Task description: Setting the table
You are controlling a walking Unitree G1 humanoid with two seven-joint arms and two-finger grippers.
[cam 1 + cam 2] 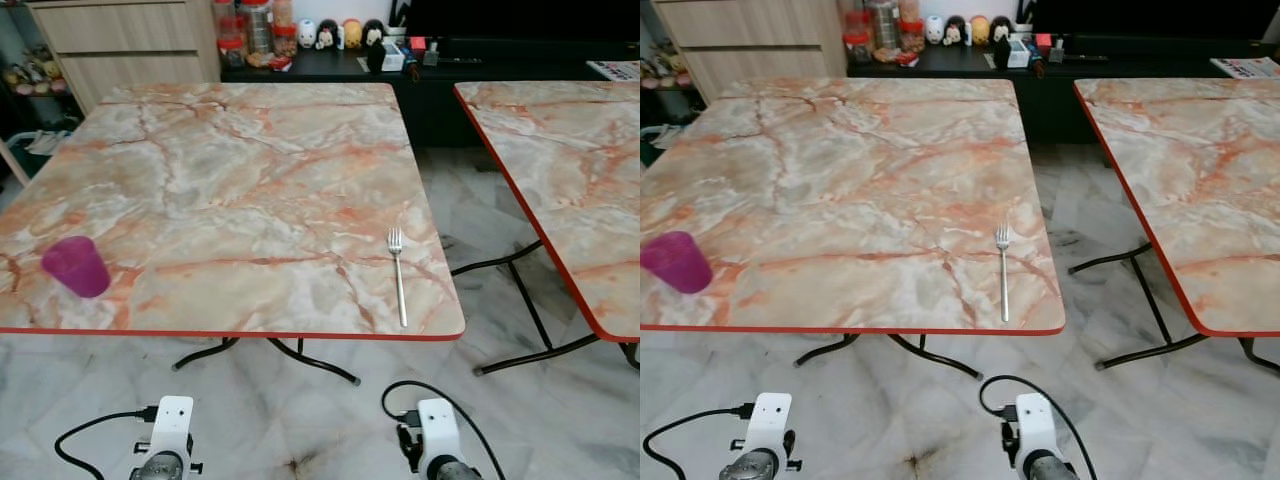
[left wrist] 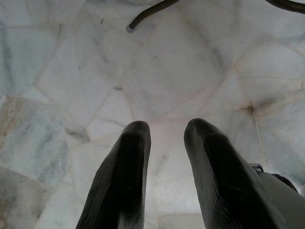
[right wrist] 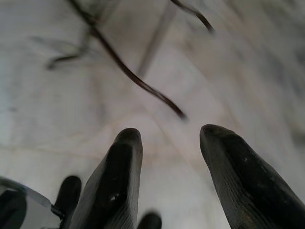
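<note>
A marble-patterned table [image 1: 240,180] with a red edge is seen ahead of the robot. A purple cup [image 1: 76,266] is stood near the table's near left corner, and a fork [image 1: 398,274] is laid near the near right corner, its prongs pointed toward the far side. The two are set well apart. A second table [image 1: 570,170] of the same pattern is placed to the right, across a gap of marble floor [image 1: 300,420].

Both arms are hung low in front of the table. The left gripper [image 2: 164,131] is held over the floor with its fingers parted and nothing between them. The right gripper [image 3: 169,136] is likewise spread and nothing is gripped by it.
</note>
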